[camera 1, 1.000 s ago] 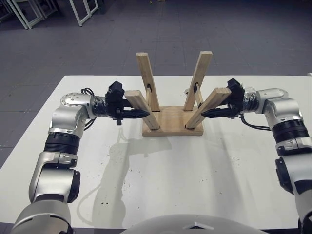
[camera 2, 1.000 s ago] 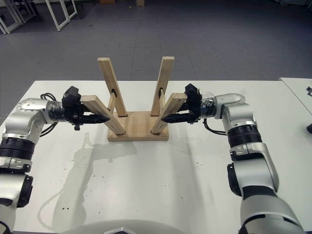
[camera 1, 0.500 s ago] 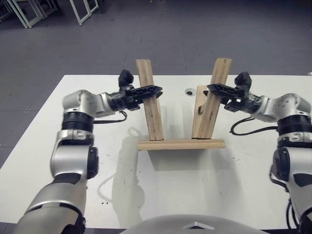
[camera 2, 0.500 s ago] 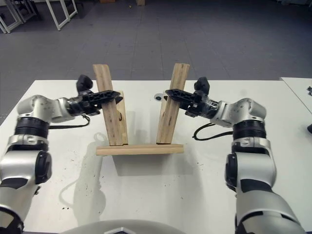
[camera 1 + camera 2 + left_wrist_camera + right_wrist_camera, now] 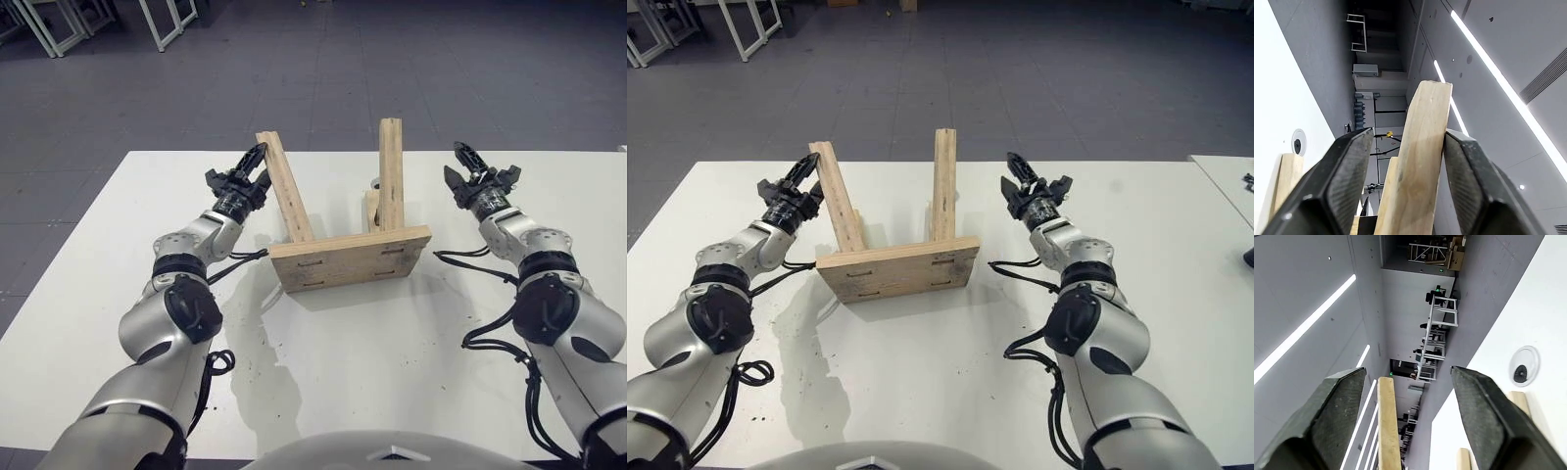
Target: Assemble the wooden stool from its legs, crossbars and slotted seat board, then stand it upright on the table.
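Left gripper (image 5: 238, 166): black fingers (image 5: 1347, 176) spread, straddling end of left leg (image 5: 286, 196); one finger against wood, gap at other. Stool (image 5: 323, 266) on its side mid-table, slotted seat board (image 5: 382, 257) facing robot, square pale-wood legs pointing to far table edge, ends near it. White table (image 5: 372, 362) dark-specked, broad surface nearer robot. Right gripper (image 5: 485, 162): fingers wide, holding nothing, apart from right leg (image 5: 391, 166).

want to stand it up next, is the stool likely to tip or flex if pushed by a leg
Probably stiff: the stool looks like solid wood, legs slotted into the seat board. It seems to lie on its side on the table, so pushing the left leg could rock it over.
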Available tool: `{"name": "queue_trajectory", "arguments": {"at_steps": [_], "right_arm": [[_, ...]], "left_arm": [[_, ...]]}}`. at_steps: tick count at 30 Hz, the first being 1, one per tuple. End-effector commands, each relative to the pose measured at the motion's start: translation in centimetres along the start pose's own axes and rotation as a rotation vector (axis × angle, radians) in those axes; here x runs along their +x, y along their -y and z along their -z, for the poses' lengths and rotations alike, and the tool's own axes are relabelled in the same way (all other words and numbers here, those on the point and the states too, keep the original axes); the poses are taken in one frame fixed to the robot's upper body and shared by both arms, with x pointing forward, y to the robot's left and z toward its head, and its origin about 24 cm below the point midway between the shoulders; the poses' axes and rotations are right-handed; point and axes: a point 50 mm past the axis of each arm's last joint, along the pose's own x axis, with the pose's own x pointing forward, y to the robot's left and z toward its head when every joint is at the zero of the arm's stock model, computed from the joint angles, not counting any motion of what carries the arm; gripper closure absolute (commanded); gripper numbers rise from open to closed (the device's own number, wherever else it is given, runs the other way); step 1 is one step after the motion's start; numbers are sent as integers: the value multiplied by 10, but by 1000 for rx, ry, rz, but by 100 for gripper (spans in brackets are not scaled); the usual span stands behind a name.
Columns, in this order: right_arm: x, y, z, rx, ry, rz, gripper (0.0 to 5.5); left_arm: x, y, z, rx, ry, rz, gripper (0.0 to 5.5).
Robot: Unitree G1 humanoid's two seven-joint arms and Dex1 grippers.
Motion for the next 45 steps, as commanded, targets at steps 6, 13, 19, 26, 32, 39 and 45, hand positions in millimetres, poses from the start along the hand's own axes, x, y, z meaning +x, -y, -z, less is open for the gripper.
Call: {"name": "queue_trajectory", "arguments": {"at_steps": [6,13,19,26,32,39,45], "right_arm": [[-47,-19,-1,-787,-438,38,232],[-92,-39,18,-1201,-879,-100,231],[-96,-41,34,-1365,-1106,-228,231],[-62,-29,37,-1444,-1130,-254,231],[-35,-27,50,-1460,-1132,-369,231],[-35,-20,64,-1228,-1219,-549,335],[-52,-77,36,-710,-1091,-708,384]], "left_arm": [[-73,25,-60,778,93,-65,302],[-135,21,16,1391,-722,32,216],[-138,15,27,1554,-1036,81,216],[-104,0,26,1629,-1079,101,216],[-82,-9,36,1587,-1157,198,235],[-82,-4,24,1422,-1285,197,344],[-77,61,26,1063,-1255,334,392]]}}
